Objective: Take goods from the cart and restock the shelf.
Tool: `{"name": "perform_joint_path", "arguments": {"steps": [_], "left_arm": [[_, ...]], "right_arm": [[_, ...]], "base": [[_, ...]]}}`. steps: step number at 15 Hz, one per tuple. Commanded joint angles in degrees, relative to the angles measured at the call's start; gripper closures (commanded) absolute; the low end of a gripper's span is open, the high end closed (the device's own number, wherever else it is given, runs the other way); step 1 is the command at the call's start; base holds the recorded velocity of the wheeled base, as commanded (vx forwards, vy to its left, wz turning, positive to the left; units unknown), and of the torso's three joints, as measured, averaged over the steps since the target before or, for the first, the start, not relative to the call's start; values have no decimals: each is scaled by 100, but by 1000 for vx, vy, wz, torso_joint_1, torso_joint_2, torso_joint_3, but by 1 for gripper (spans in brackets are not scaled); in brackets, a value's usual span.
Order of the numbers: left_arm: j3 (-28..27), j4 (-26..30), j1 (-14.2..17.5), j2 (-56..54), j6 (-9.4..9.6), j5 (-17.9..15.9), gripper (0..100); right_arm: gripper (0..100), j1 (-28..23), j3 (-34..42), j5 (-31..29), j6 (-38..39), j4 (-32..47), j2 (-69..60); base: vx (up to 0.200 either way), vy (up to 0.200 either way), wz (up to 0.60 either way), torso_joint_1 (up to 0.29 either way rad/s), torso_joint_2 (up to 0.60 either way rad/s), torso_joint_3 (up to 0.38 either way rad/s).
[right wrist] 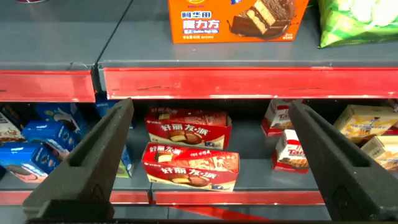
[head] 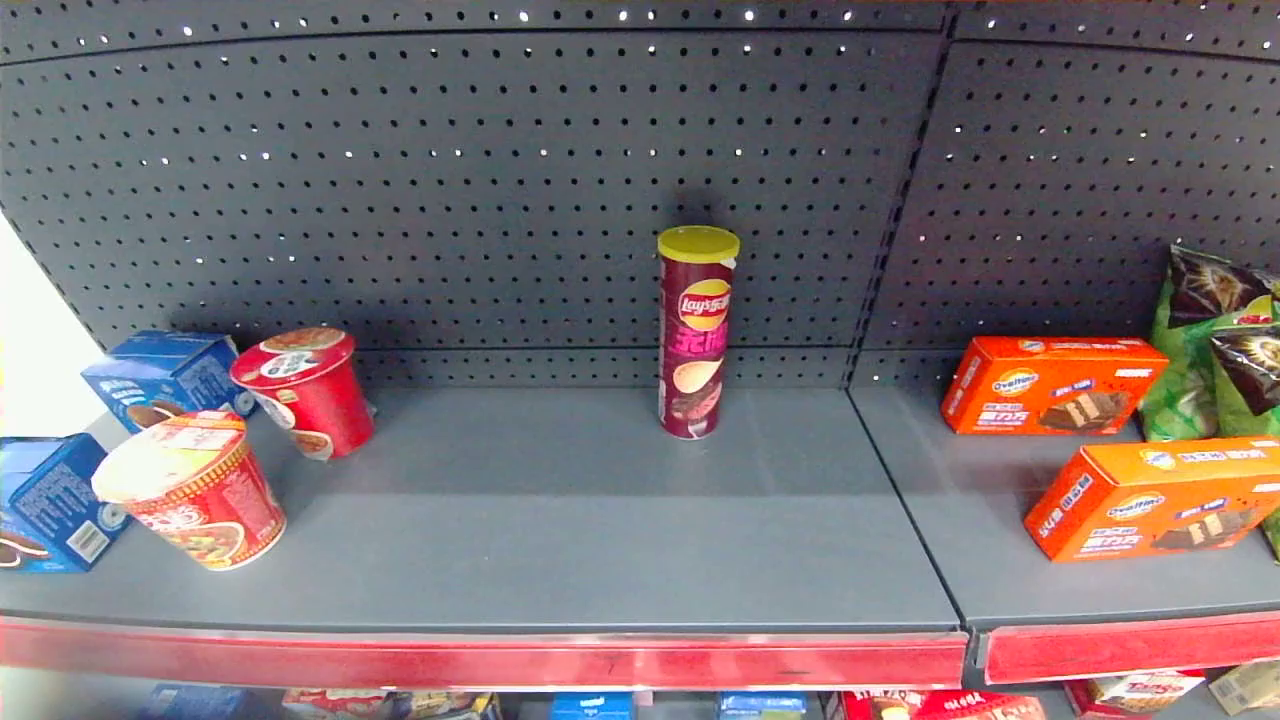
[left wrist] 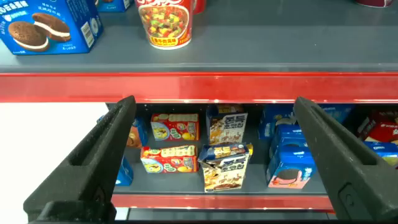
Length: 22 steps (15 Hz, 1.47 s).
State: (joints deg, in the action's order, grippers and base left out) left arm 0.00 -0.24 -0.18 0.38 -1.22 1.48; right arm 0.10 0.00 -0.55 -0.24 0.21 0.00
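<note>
A dark red chips can (head: 697, 333) with a yellow lid stands upright at the back middle of the grey shelf (head: 560, 540). My left gripper (left wrist: 214, 168) is open and holds nothing; it hangs in front of the shelf's red front edge (left wrist: 199, 86), level with the lower shelf. My right gripper (right wrist: 211, 168) is open too, with nothing between its fingers (right wrist: 93, 165), below the orange box (right wrist: 236, 18) on the shelf's right section.
Two red noodle cups (head: 195, 490) (head: 305, 390) and blue cookie boxes (head: 55, 500) (head: 160, 375) sit at the shelf's left. Orange wafer boxes (head: 1050, 385) (head: 1155, 500) and green snack bags (head: 1215, 345) fill the right. Boxed snacks (left wrist: 227, 165) (right wrist: 189, 165) line the lower shelf.
</note>
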Motion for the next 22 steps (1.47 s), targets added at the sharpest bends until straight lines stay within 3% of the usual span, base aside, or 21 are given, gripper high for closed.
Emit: {"name": "perform_joint_path", "arguments": {"steps": [1, 20, 22], "left_arm": [[0, -2, 1, -3, -1, 2, 0], [0, -2, 1, -3, -1, 2, 0], [0, -2, 1, -3, -1, 2, 0]], "right_arm": [[0, -1, 0, 2, -2, -3, 0], [0, -1, 0, 2, -2, -3, 0], [0, -1, 0, 2, -2, -3, 0]], "base": [[0, 0, -600, -2, 2, 2], [0, 0, -600, 5, 3, 4], [0, 0, 0, 0, 0, 0]]}}
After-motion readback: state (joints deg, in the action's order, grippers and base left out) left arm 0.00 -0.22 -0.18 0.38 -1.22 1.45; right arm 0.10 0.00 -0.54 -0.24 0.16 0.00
